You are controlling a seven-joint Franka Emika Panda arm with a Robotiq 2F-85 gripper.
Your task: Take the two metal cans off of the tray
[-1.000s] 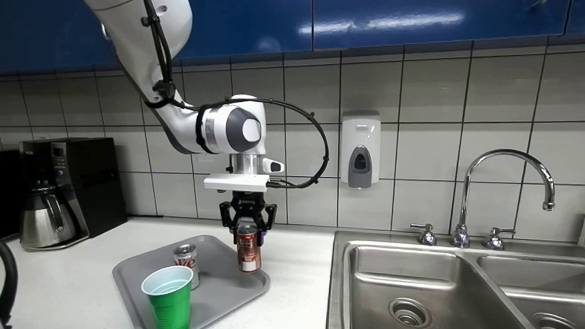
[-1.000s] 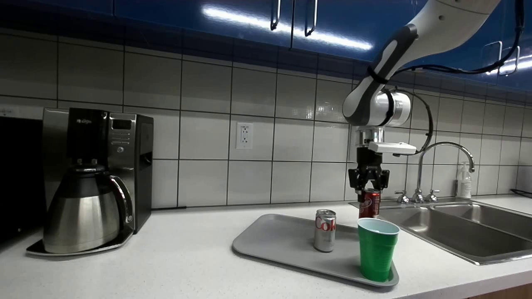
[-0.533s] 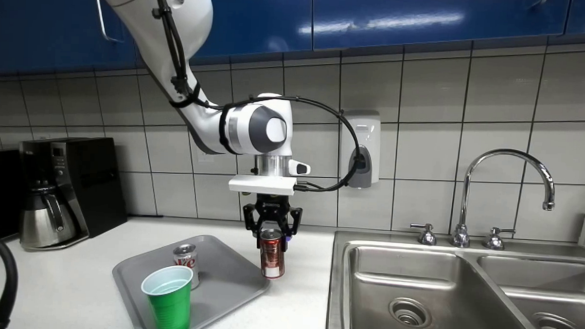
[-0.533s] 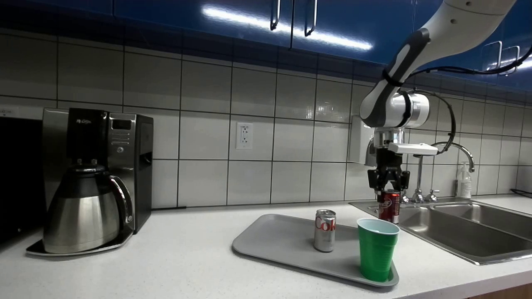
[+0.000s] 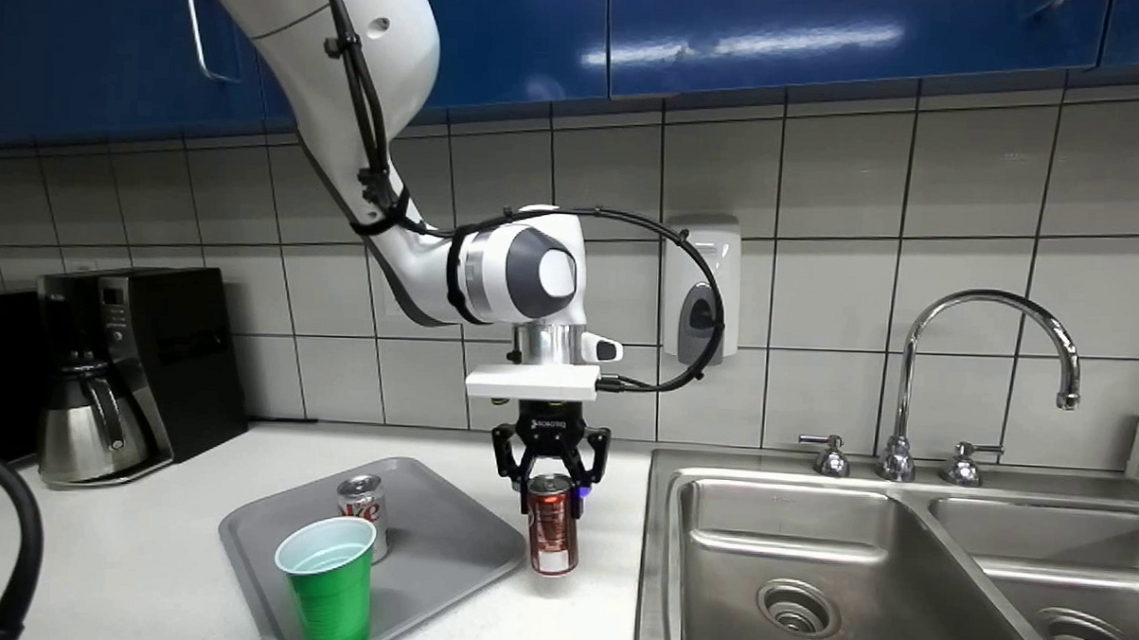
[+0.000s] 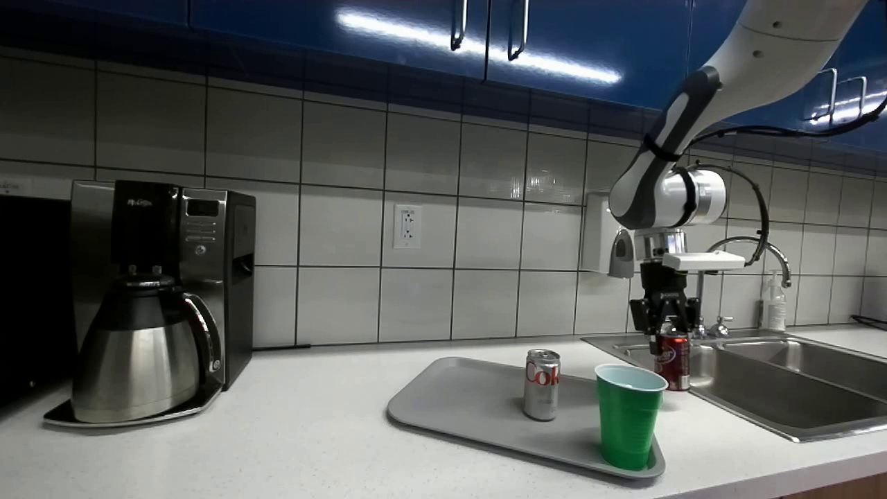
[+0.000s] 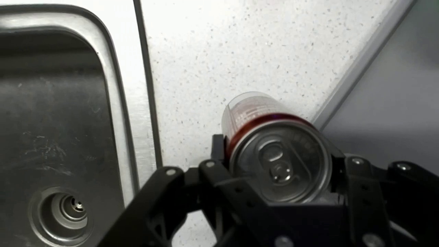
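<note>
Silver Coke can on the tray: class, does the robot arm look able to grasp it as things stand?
Probably not yet: the tool grips the red can, though nothing covers the silver can.

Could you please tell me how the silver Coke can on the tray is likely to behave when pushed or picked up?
The silver can stands upright, taller than wide, so a push near its top might tip it. Once down, its round side would probably let it roll across the flat tray. That smooth, shiny surface may also be somewhat slippery.
</note>
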